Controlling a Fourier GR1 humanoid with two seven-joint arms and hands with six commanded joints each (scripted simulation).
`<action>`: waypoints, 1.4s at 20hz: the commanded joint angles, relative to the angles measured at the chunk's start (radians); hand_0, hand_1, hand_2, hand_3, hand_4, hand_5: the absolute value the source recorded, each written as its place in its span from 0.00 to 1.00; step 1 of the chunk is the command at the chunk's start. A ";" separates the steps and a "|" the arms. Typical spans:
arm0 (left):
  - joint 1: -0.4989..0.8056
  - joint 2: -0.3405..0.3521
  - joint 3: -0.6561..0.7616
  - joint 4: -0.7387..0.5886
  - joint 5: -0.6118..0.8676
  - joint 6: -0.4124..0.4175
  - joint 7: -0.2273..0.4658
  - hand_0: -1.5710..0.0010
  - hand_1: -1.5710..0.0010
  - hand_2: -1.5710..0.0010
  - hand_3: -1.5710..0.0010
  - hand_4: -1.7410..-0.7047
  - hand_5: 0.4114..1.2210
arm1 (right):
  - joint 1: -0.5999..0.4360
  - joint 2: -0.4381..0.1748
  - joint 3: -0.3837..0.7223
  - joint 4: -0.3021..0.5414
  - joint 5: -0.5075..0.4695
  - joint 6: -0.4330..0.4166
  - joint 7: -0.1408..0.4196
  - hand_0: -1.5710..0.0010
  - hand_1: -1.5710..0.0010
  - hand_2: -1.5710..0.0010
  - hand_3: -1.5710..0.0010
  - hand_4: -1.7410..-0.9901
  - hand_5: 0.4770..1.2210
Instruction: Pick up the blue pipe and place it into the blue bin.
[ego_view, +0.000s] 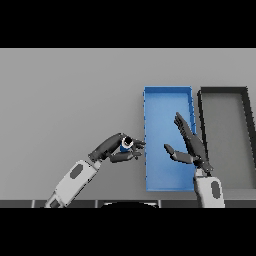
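A small blue pipe (124, 145) with a pale open end is held in my left hand (112, 148), whose fingers and thumb curl round it. The hand hovers just left of the blue bin (148, 107), close to its left wall. The bin is a long blue rectangle lying on the grey table, right of centre. My right hand (190, 145) is open with straight fingers, raised over the bin's right side near its right wall, holding nothing.
A dark grey bin (202, 102) of similar shape stands directly right of the blue bin. The grey table (65, 100) stretches bare to the left and back.
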 joint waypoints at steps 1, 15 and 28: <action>-0.006 0.005 0.005 0.000 0.001 -0.001 0.005 0.00 0.00 0.00 0.05 0.00 1.00 | -0.011 -0.029 0.001 -0.031 -0.051 0.044 0.035 1.00 1.00 1.00 1.00 0.65 0.11; -0.001 0.002 0.000 -0.016 0.001 -0.028 -0.017 0.00 0.00 0.00 0.04 0.00 1.00 | -0.370 -0.093 0.217 -0.095 -0.178 0.269 0.356 1.00 1.00 1.00 1.00 0.67 0.07; -0.029 0.060 -0.023 0.003 -0.085 -0.082 0.102 0.48 0.55 0.57 0.58 0.25 1.00 | -0.624 0.057 0.289 0.117 -0.163 0.341 0.408 0.54 0.55 0.53 0.60 0.41 0.06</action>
